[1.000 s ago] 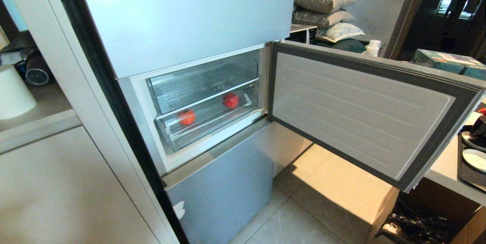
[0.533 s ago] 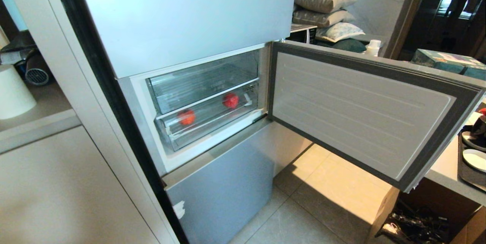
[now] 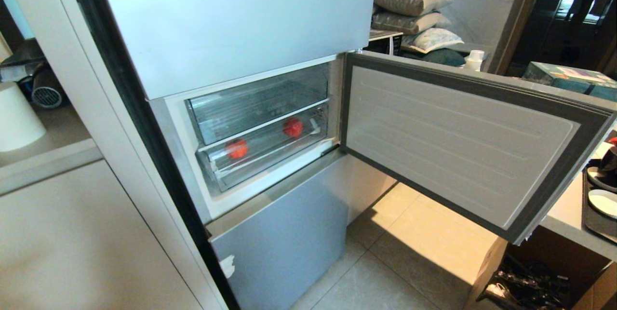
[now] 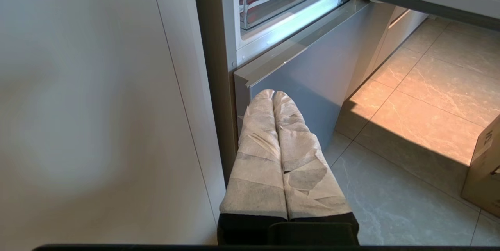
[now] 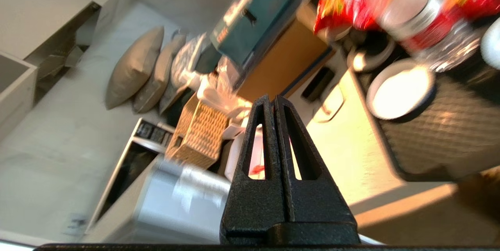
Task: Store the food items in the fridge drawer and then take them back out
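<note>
Fridge drawer (image 3: 262,155) holds two red food items (image 3: 237,149).

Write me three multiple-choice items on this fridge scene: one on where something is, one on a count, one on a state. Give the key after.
1. Where are the red fruits?
A. on the floor
B. in the lower clear drawer
C. on the pillows

2. How many red fruits show in the fridge?
A. two
B. four
C. none

3. How is the fridge door?
A. shut
B. removed
C. swung open

Key: 1 B, both sit behind the lower drawer's clear front. 2 A, one lies toward the left and another toward the right. 3 C, the door's inner panel faces the camera, hinged on the right.
</note>
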### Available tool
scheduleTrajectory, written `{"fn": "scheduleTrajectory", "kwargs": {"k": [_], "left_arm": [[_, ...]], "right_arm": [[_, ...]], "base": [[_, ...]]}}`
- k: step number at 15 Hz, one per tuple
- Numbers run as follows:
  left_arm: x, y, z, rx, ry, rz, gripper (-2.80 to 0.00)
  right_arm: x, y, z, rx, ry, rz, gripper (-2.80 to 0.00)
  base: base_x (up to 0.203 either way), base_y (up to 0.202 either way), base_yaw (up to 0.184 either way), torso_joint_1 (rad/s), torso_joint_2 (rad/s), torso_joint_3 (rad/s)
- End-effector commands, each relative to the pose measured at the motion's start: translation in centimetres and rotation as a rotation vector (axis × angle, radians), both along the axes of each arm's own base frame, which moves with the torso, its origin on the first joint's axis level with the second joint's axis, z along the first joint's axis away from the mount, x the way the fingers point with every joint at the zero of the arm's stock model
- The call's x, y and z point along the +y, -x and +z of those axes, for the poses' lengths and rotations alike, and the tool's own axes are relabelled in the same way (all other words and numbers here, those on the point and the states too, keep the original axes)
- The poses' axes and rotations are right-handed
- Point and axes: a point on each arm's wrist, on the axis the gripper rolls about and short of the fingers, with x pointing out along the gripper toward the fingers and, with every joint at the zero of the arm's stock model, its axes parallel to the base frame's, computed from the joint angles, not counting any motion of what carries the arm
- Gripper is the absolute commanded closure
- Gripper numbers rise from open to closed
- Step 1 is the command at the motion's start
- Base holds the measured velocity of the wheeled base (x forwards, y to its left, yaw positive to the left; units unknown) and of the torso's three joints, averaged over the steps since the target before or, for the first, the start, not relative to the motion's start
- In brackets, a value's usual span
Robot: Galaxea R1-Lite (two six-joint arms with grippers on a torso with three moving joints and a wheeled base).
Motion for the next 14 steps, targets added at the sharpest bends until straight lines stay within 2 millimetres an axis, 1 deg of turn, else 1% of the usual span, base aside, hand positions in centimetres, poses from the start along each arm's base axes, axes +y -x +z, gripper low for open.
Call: {"fn": "scheduleTrajectory", "kwargs": {"k": [1, 4, 6, 8, 9, 11, 13, 14], "left_arm": [[0.0, 0.0, 0.0, -0.001, 0.0, 0.0, 0.0], [0.0, 0.0, 0.0, -0.001, 0.0, 0.0, 0.0], [0.0, 0.0, 0.0, 0.001, 0.0, 0.0, 0.0], [0.0, 0.0, 0.0, 0.0, 0.0, 0.0, 0.0], [0.0, 0.0, 0.0, -0.001, 0.0, 0.0, 0.0], [0.0, 0.0, 0.0, -0.001, 0.0, 0.0, 0.0], [0.0, 0.0, 0.0, 0.0, 0.0, 0.0, 0.0], [0.0, 0.0, 0.0, -0.001, 0.0, 0.0, 0.0]], "right_arm": [[-4.0, -3.6, -2.3, 0.017, -0.118, 0.065, 0.0], [-7.1, -6.8, -2.4, -0.007, -0.142, 0.222, 0.0], [-7.8, -8.0, -2.3, -0.009, -0.182, 0.382, 0.0], [-7.9, -8.5, -2.4, 0.024, -0.253, 0.515, 0.0], [-7.6, -8.9, -2.5, 0.033, -0.268, 0.564, 0.0], [-6.9, -10.3, -2.6, 0.05, -0.29, 0.651, 0.0], [-6.0, -12.2, -2.9, 0.073, -0.317, 0.706, 0.0], [-5.5, -12.6, -3.1, 0.085, -0.333, 0.722, 0.0]], "base": [[0.0, 0.0, 0.0, 0.0, 0.0, 0.0], [0.0, 0.0, 0.0, 0.0, 0.0, 0.0], [0.0, 0.0, 0.0, 0.0, 0.0, 0.0], [0.0, 0.0, 0.0, 0.0, 0.0, 0.0], [0.0, 0.0, 0.0, 0.0, 0.0, 0.0], [0.0, 0.0, 0.0, 0.0, 0.0, 0.0], [0.0, 0.0, 0.0, 0.0, 0.0, 0.0], [0.0, 0.0, 0.0, 0.0, 0.0, 0.0]]}}
